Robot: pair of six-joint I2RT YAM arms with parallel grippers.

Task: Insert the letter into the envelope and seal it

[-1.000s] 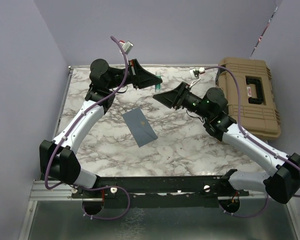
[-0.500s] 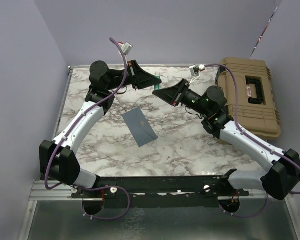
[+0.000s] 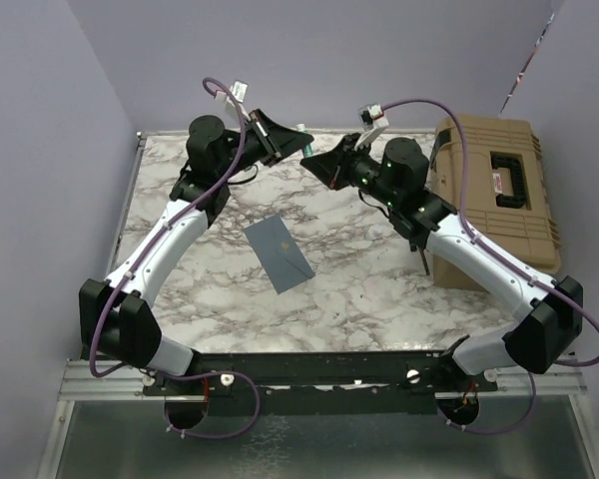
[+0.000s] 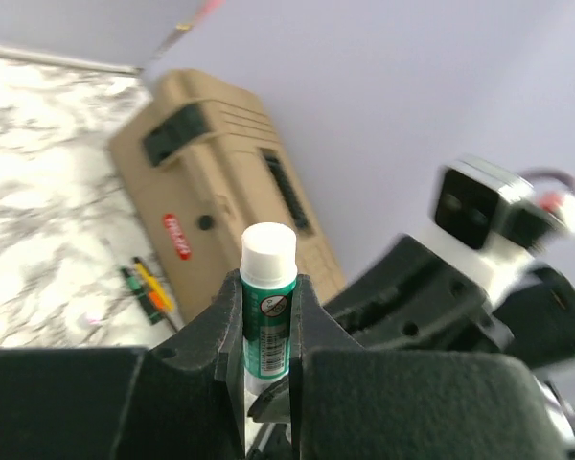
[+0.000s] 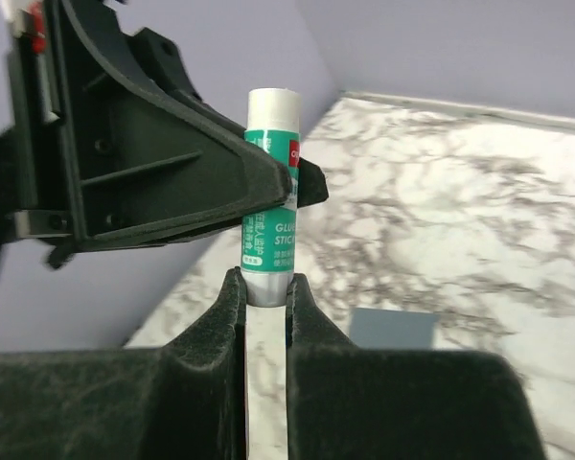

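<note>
Left gripper (image 4: 268, 286) clamped on glue stick (image 4: 268, 321) mid-body. Right gripper (image 5: 265, 292) pinching its lower end, upper centre of top view. Likely uncapping: keep both grips firm, pull straight along stick axis. Envelope (image 3: 278, 253) flat on table at frame centre. Letter unseen.

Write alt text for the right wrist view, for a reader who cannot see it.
A green glue stick with a white cap is gripped mid-body by the left tool, which enters from the left of the frame, while the right tool pinches its lower end. Beyond lie the marble table and part of the blue-grey envelope.
</note>
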